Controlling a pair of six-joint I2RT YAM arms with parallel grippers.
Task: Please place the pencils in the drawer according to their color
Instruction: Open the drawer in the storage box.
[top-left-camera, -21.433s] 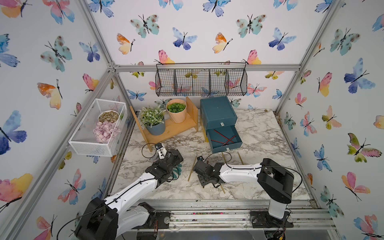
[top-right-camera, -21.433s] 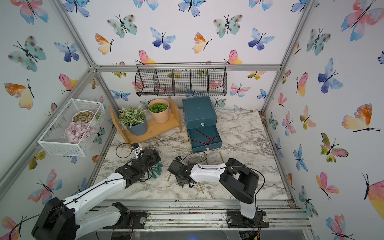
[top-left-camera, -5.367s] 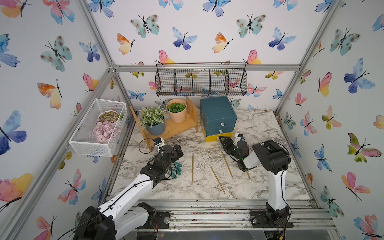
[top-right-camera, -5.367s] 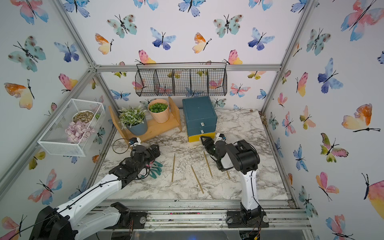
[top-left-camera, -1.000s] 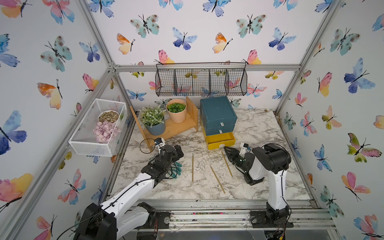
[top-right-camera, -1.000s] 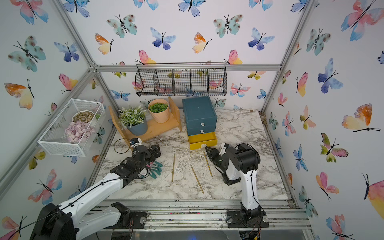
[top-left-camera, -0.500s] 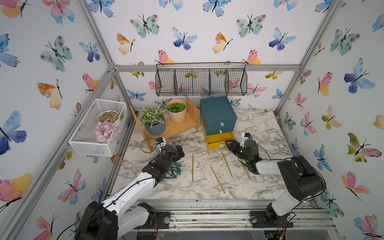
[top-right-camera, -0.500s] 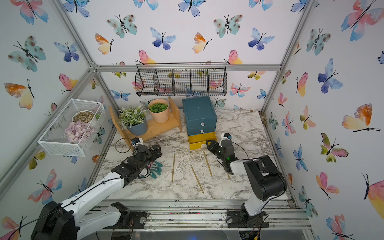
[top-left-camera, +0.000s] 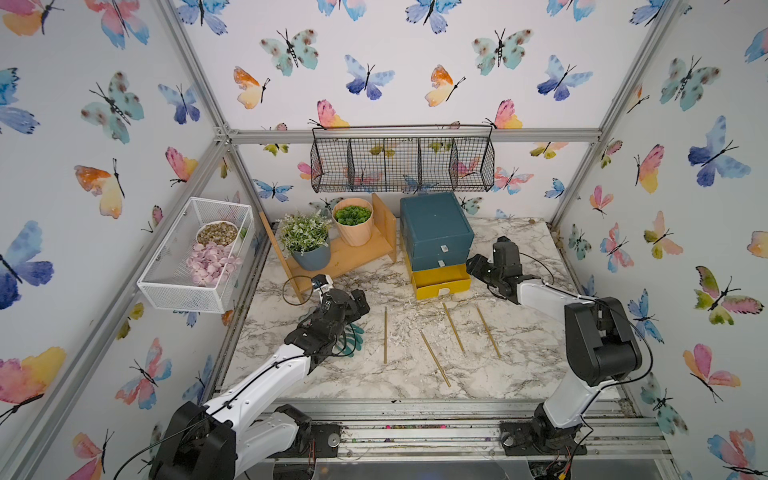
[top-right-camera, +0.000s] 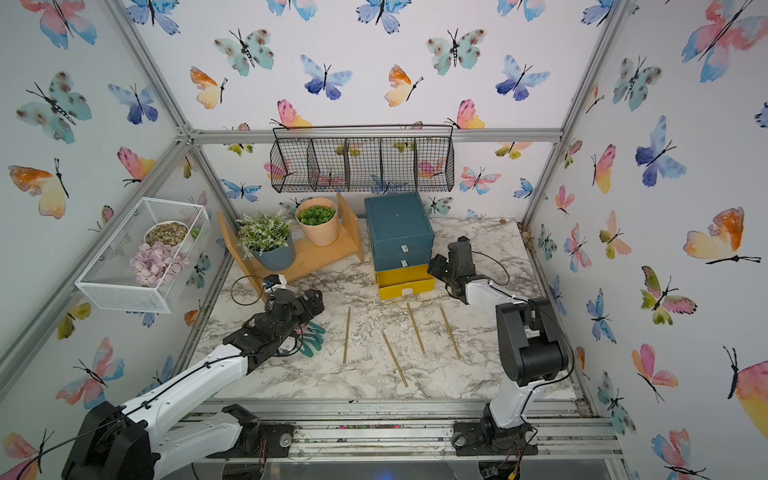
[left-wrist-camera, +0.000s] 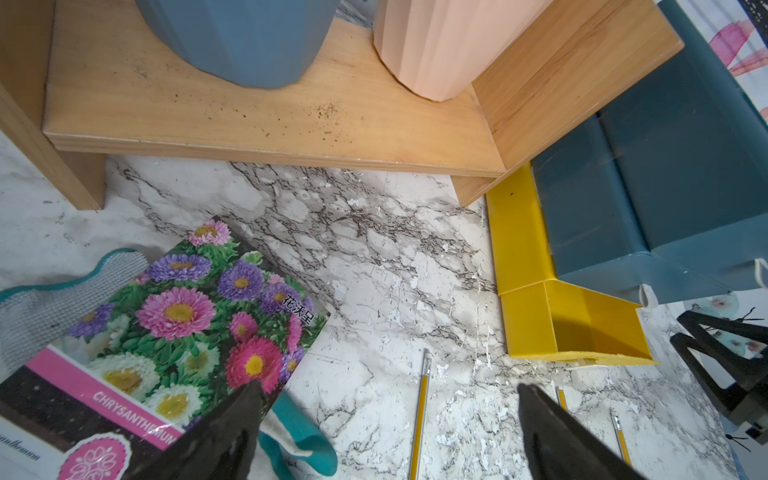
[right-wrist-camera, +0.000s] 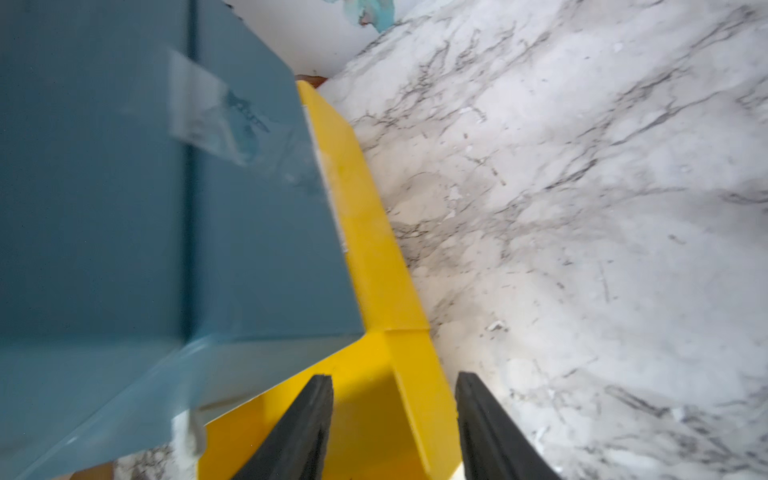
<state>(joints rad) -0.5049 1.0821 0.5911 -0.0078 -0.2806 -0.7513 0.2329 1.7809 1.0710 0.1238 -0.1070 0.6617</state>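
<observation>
The marble worktop (top-left-camera: 324, 374) fills the lower middle of both top views. Just above the middle of the frame stands the teal chest (top-left-camera: 434, 220). Its two teal drawers are shut, so I cannot see what they hold. The lowest one, the yellow drawer (top-left-camera: 440, 286), stands partly out and looks empty.

In both top views my right jaws sit just right of that drawer, low by its front corner. The right wrist view shows them apart, the drawer's yellow side wall between them, clamped on nothing. My left jaws, left of centre in the top views, are spread wide and empty above a seed packet (left-wrist-camera: 166, 316) and a teal glove (left-wrist-camera: 50, 299).

Four gold pencils lie on the bare worktop below the chest, none touching another: one far left (top-left-camera: 385, 335), one lowest (top-left-camera: 434, 358), one nearer the drawer (top-left-camera: 453, 328) and one far right (top-left-camera: 488, 332).

I judge the yellow drawer ready and the gold sorting about to begin. Next I should lift my right jaws clear of the drawer wall and swing down-frame to the far-right pencil. There I set them across its shaft and close low against the marble, because the shaft is thin and may roll. Then I carry it back and lay it inside the yellow drawer.
</observation>
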